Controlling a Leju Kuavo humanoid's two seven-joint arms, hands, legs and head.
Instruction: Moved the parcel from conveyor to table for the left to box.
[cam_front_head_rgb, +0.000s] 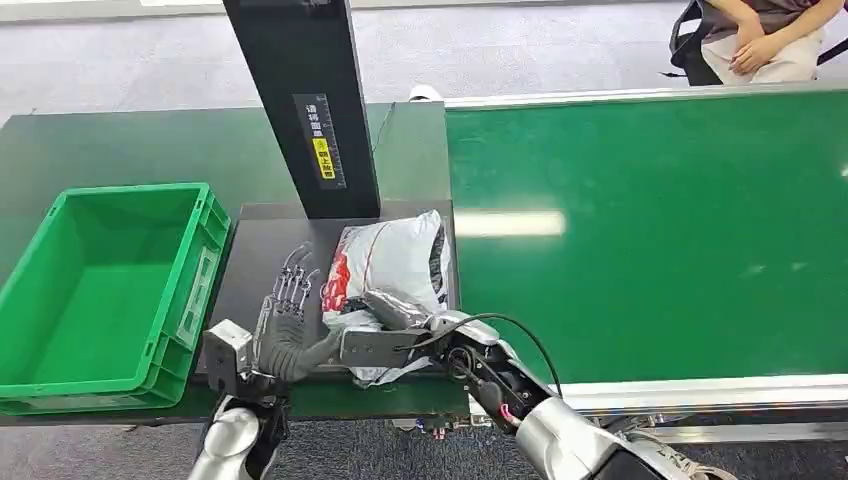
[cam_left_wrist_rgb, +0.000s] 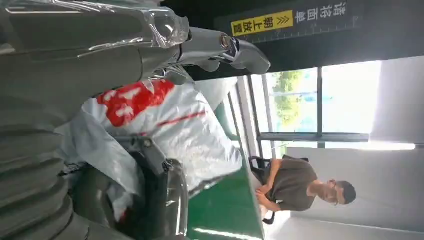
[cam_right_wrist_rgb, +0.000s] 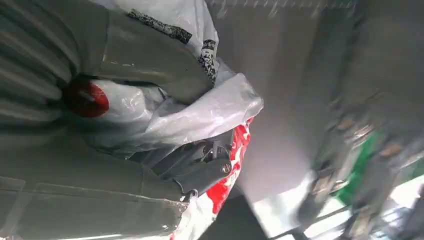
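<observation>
Handover step: my right hand (cam_front_head_rgb: 400, 335) grips the parcel (cam_front_head_rgb: 395, 262) on the table (cam_front_head_rgb: 270, 250); left hand (cam_front_head_rgb: 285, 320) spread beside it (box (cam_front_head_rgb: 100, 290) waits). Next I release.

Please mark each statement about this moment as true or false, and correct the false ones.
1. The parcel lies on the dark table. True.
2. The green crate holds another parcel. False: it is empty.
3. The right robot hand grips the parcel. True.
4. The left robot hand is inside the crate. False: it is on the table beside the parcel.
5. Several parcels lie on the green conveyor. False: the belt is bare.
</observation>
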